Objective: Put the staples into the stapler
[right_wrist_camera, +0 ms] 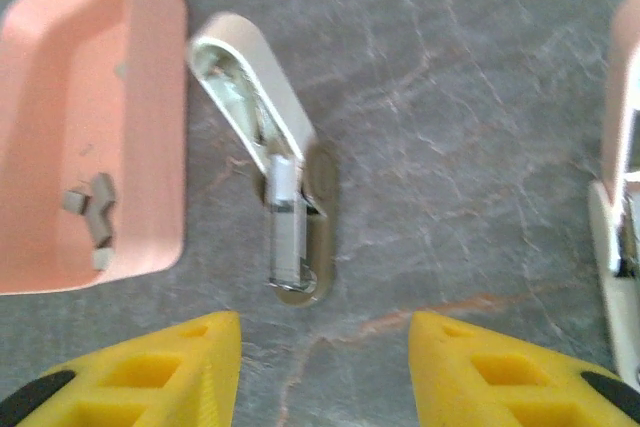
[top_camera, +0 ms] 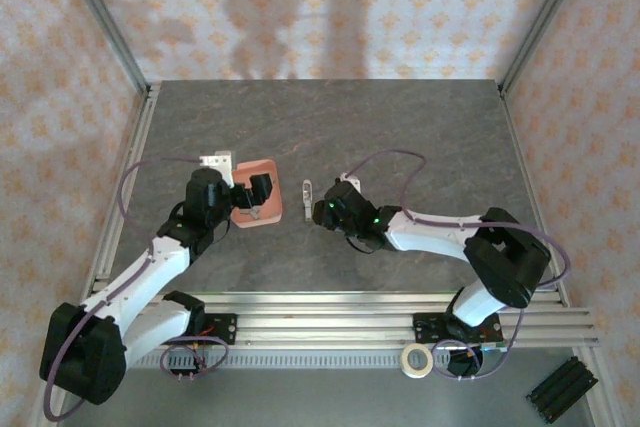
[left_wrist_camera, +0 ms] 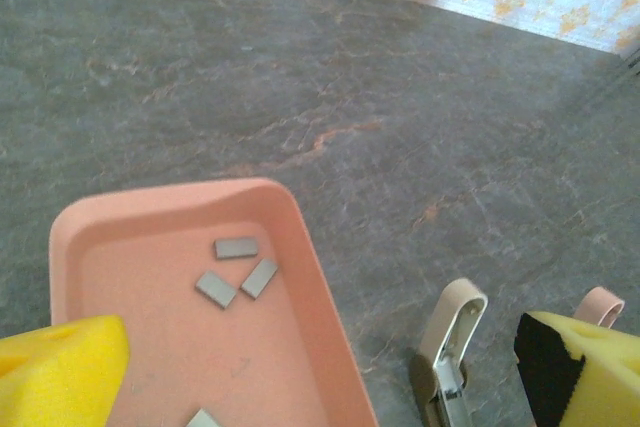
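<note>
Right wrist: right gripper (right_wrist_camera: 324,345) fingers apart, empty, just short of stapler (right_wrist_camera: 288,192); left gripper (left_wrist_camera: 322,372) wide apart, empty, above tray (left_wrist_camera: 312,279).

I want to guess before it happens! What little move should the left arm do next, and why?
Probably lower the left gripper onto one of the staples and close. Its jaws stand wide open over the pink tray, the staples lie loose inside, and the stapler lies opened beside it.
</note>
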`<state>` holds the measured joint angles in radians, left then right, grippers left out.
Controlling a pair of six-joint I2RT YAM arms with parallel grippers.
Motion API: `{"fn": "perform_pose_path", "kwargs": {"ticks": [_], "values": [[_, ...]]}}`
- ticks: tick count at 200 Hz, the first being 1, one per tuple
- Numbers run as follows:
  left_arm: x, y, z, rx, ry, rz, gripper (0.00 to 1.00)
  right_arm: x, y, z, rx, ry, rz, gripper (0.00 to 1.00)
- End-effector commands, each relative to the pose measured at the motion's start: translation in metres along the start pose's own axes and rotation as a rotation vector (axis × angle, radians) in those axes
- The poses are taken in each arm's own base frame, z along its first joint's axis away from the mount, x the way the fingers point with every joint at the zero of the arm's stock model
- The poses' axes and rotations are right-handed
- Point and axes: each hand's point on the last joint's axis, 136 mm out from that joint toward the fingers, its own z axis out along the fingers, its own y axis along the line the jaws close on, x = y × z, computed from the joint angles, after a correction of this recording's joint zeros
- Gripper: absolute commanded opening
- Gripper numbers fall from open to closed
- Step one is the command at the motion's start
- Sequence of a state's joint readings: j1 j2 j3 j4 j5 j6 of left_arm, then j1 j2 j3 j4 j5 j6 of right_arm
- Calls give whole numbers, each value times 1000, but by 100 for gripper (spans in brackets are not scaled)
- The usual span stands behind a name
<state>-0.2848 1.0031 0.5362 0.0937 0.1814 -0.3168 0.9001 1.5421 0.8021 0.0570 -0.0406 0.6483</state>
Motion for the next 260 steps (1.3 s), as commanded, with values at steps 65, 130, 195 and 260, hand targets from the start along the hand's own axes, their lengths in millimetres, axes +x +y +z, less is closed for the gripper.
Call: {"fn": "perform_pose_path", "kwargs": {"ticks": [65, 130, 195, 260], "values": [[-12, -18, 33, 56, 101, 4, 95, -23, 2, -18, -45, -133, -72, 48], [-6, -38, 68, 144, 213, -27, 87, -20, -14, -24, 11, -141, -106, 49], [18, -77, 103, 318, 361, 19, 80, -19, -21, -27, 37, -147, -117, 49], [45, -95, 129, 396, 477, 71, 75, -13, -29, -29, 58, -125, -123, 49]]}}
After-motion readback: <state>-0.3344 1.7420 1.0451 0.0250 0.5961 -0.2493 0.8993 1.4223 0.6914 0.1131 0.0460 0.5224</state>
